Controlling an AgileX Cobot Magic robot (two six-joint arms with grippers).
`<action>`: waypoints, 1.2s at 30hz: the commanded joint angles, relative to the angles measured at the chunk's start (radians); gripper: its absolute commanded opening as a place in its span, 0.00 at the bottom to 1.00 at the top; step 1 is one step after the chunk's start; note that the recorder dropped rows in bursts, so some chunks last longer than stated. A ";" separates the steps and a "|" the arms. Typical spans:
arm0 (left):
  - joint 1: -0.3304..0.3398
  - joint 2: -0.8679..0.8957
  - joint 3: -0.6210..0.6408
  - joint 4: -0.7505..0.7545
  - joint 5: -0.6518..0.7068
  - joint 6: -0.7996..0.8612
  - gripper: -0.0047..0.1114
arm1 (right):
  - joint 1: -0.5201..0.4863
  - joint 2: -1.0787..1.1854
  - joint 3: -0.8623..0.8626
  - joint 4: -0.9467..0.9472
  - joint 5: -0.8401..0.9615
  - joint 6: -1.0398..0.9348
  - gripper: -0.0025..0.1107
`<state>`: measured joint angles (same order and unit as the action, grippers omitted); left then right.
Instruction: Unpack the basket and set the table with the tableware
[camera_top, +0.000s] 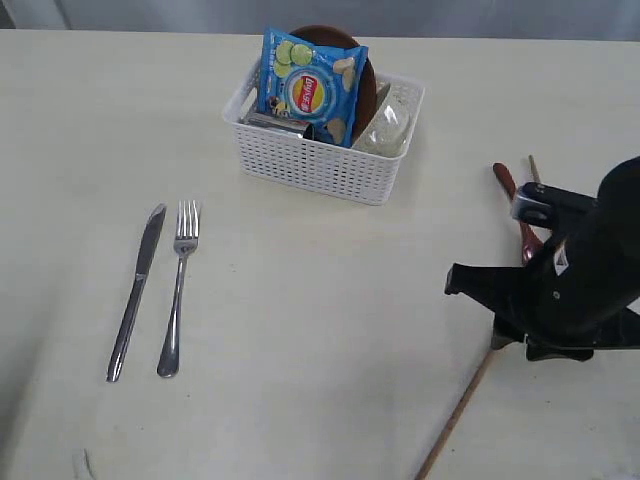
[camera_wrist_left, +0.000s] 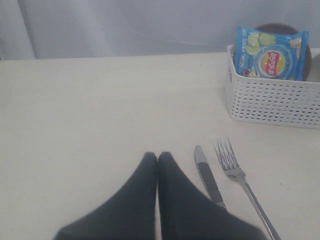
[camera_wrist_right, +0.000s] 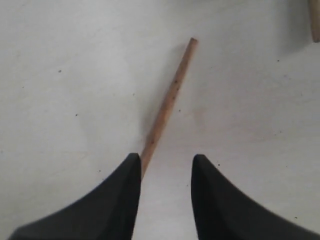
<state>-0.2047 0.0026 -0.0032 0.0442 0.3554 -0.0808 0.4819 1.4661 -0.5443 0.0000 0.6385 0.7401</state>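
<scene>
My right gripper (camera_wrist_right: 162, 160) sits low over the table (camera_top: 330, 300), at about 4 o'clock in the wide view. Its jaws are apart and hold nothing. A chopstick (camera_wrist_right: 170, 95) lies flat on the table, with one end beside one jaw. My left gripper (camera_wrist_left: 157, 156) is pressed closed and empty. The knife (camera_top: 135, 295) and fork (camera_top: 177, 290) lie side by side at 8 o'clock. The basket (camera_top: 315, 165) stands at 12 o'clock, with the blue chip bag (camera_top: 312, 88) and the brown plate (camera_top: 325, 34) inside.

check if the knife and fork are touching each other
Apart. The exterior view shows the knife and fork lying side by side, with a strip of bare table between them along their whole length.
</scene>
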 joint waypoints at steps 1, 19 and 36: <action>-0.005 -0.003 0.003 0.008 -0.011 -0.004 0.04 | 0.000 0.080 0.003 -0.007 -0.075 0.031 0.31; -0.005 -0.003 0.003 0.008 -0.011 -0.004 0.04 | -0.003 0.211 -0.116 -0.010 -0.106 -0.195 0.02; -0.005 -0.003 0.003 0.008 -0.011 -0.004 0.04 | -0.215 0.313 -0.709 -0.200 0.278 -0.390 0.02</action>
<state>-0.2047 0.0026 -0.0032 0.0442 0.3554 -0.0808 0.3104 1.7471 -1.2127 -0.1943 0.8716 0.4050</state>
